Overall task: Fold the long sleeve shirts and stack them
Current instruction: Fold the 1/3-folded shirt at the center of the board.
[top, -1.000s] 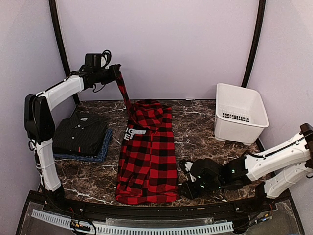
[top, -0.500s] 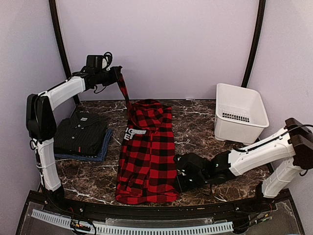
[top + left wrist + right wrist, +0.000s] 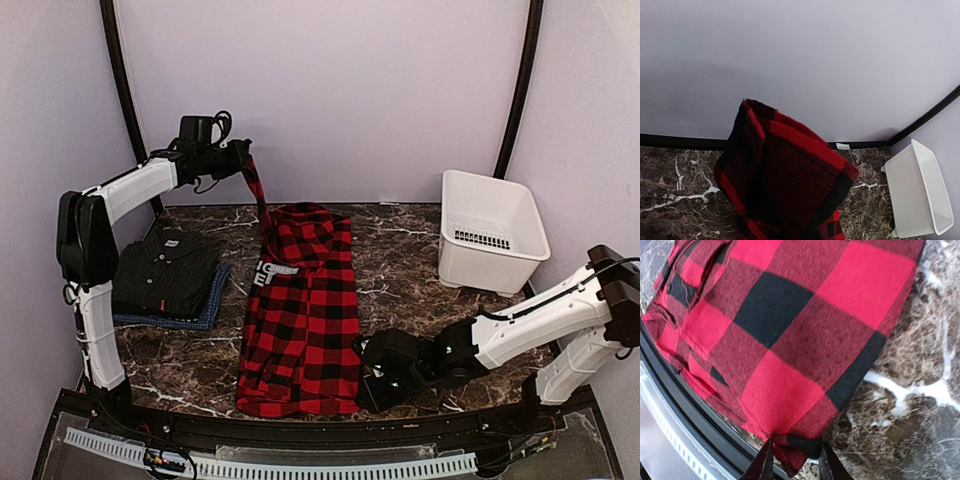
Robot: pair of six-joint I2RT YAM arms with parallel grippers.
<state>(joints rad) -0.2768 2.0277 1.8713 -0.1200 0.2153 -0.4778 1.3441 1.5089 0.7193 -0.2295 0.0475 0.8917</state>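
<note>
a white plastic basket (image 3: 492, 232) stands at the far right of the dark marble table (image 3: 405, 265), well apart from the cloth; the left wrist view catches it too, off to the right beside the wall. two curved black posts (image 3: 120, 90) rise against the pale lavender wall (image 3: 330, 90), and a black rail (image 3: 300, 430) runs along the near edge. the right arm stretches low across the near right part of the table. the red-and-black checked shirt (image 3: 303, 320) lies lengthwise in the middle, collar end far and hem near, almost at the rail, with white block letters (image 3: 268, 272) on a black patch at its left side. one sleeve is pulled up off the table as a narrow strip slanting far and left to the left gripper (image 3: 243, 160), which hangs high near the back wall. in the left wrist view the checked cloth bulks across the lower frame and hides the fingers, so the grip itself is not seen, but the jaws are pressed together on the sleeve. the right gripper (image 3: 794, 460) is at the hem's near right corner, its two dark fingers (image 3: 763, 465) pinching the bunched tip of cloth. at the left a folded black shirt (image 3: 165, 272) with a small red tag (image 3: 158, 283) rests on a folded blue shirt (image 3: 215, 300), whose edge shows along the near and right sides.
</note>
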